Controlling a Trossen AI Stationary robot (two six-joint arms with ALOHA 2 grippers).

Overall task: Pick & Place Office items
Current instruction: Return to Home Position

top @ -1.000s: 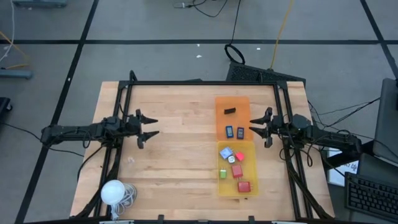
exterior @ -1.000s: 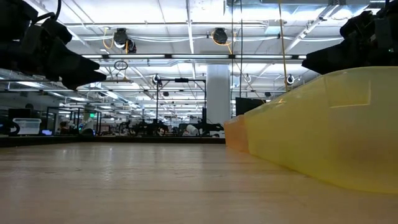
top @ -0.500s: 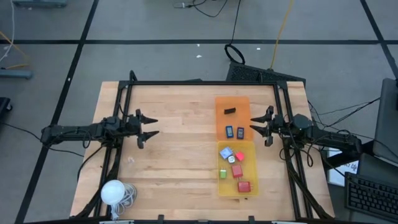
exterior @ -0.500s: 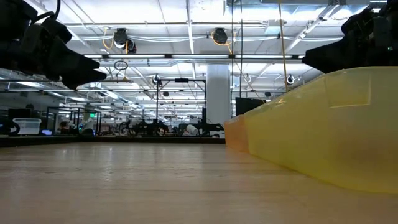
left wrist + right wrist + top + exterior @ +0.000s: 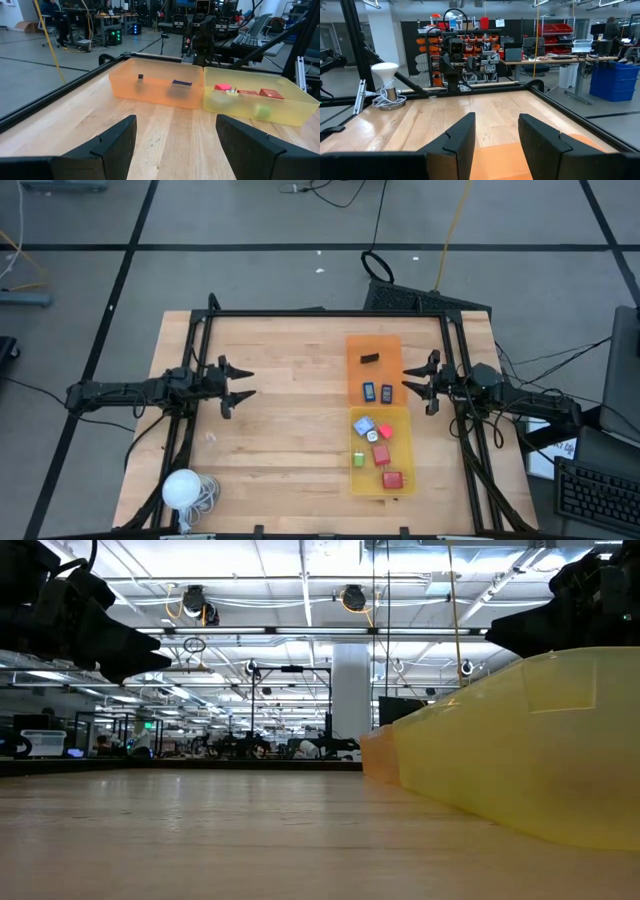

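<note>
Only my right gripper has shifted since a second ago, slightly upward. My left gripper [image 5: 243, 385] hangs over the bare left side of the table [image 5: 290, 440], and my right gripper [image 5: 408, 383] is at the right rim of the orange tray [image 5: 355, 345]. Both have their jaws apart and empty.

From table height the wall of the yellow tray [image 5: 520, 740] hides everything inside it, and my grippers are only dark shapes in the top corners. In the left wrist view the green piece [image 5: 260, 111] is a smear behind that wall.

The orange tray holds one black piece [image 5: 370, 359] and two dark-blue pieces [image 5: 369, 391] side by side. The yellow tray touches its near end. It holds a light-blue piece [image 5: 363, 426], a pale piece [image 5: 373, 436] I cannot make out, three red pieces [image 5: 392, 478] and the green piece. The white lamp-like thing sits at the near left corner, well apart.
</note>
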